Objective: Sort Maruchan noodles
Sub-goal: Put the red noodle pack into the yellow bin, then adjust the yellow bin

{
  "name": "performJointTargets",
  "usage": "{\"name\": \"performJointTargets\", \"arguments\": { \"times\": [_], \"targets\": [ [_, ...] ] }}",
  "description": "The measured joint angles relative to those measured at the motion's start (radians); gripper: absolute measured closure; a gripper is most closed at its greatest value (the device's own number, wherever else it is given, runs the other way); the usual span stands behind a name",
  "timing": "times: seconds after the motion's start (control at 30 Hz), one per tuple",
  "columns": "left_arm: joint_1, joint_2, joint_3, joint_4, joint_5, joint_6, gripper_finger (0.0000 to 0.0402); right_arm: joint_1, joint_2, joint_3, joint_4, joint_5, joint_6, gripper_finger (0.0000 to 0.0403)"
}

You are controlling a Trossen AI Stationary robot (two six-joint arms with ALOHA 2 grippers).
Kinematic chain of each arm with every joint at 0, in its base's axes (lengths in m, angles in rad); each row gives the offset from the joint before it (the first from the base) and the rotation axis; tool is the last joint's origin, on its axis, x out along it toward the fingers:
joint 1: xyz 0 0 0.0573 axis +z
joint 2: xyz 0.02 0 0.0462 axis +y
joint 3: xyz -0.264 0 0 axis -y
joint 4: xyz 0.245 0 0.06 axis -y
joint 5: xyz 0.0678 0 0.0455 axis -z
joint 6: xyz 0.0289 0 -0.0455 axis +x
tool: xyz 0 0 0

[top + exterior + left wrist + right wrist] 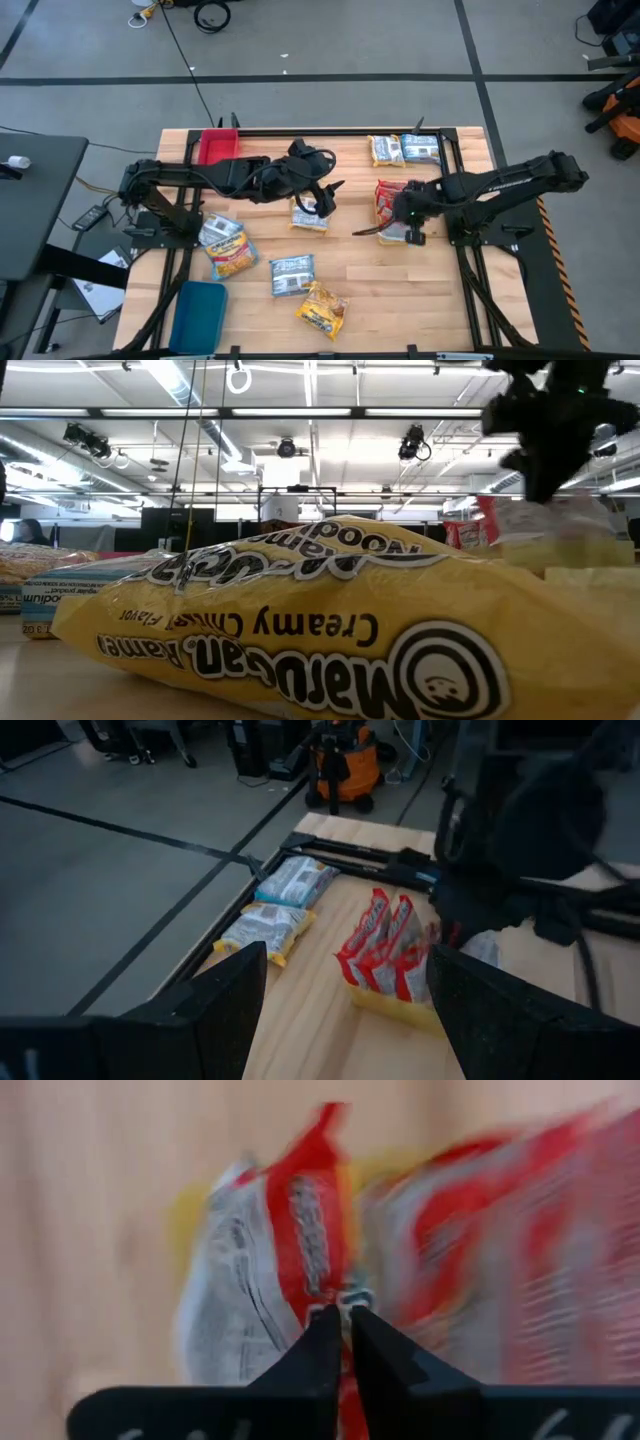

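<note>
Right wrist view: my right jaws (pixel 340 1318) pinch nearly together on the crimped red edge of a noodle packet (pixel 300 1250) directly ahead. Light, crinkly and slippery, it's best held by that seam. My left jaws (pixel 325 193) hang apart nearby.

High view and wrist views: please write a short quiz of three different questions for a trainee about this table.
1. True or false: the right gripper is wide open.
2. Which tray holds the red packets? A) blue B) yellow C) red
3. Fill in: the left gripper hovers, open, above a ____.

Key:
1. False; its fingers meet on a red packet edge.
2. B.
3. Packet, near the table centre.
</note>
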Motion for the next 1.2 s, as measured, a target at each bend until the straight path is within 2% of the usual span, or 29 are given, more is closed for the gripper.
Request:
{"name": "performJointTargets", "arguments": {
  "times": [0.13,0.2,0.33,0.4,0.5,0.63,0.73,0.87,0.97,1.1,1.2],
  "targets": [
    [-0.023,0.0,0.0,-0.057,-0.001,-0.01,0.0123,0.032,0.004,-0.048,0.014,-0.245,0.07,0.0394],
    [-0.032,0.0,0.0,-0.06,-0.007,-0.011,0.0123,0.05,0.004,-0.068,0.022,-0.276,0.084,0.0396],
    [-0.031,0.0,0.0,-0.06,-0.016,-0.011,0.0123,0.051,0.004,-0.099,0.05,-0.203,0.093,0.0385],
    [-0.03,0.0,0.0,-0.059,-0.018,-0.009,0.0123,0.035,0.005,-0.087,0.026,-0.212,0.094,0.038],
    [-0.03,-0.006,0.0,-0.06,-0.017,-0.003,0.0123,0.019,-0.001,-0.007,-0.034,-0.207,0.088,0.038],
    [-0.026,-0.026,0.0,-0.037,-0.016,-0.014,0.0123,-0.006,-0.008,0.086,-0.04,-0.083,0.015,0.0388],
    [-0.024,-0.041,0.0,-0.004,0.005,-0.015,0.0123,-0.045,-0.006,0.088,0.017,0.0,-0.059,0.0394],
    [-0.025,-0.066,0.0,0.01,0.022,-0.007,0.0123,-0.11,0.019,0.049,0.138,0.008,-0.148,0.0396],
    [-0.029,-0.086,-0.001,0.006,0.03,-0.006,0.0123,-0.155,0.046,0.048,0.313,0.007,-0.195,0.0393],
    [-0.032,-0.12,0.0,0.026,0.028,0.009,0.0123,-0.223,0.127,0.048,0.527,-0.039,-0.235,0.0394],
    [-0.032,-0.14,0.0,0.031,0.028,0.038,0.0123,-0.267,0.229,0.057,0.577,-0.095,-0.236,0.0397]
  ]
}}
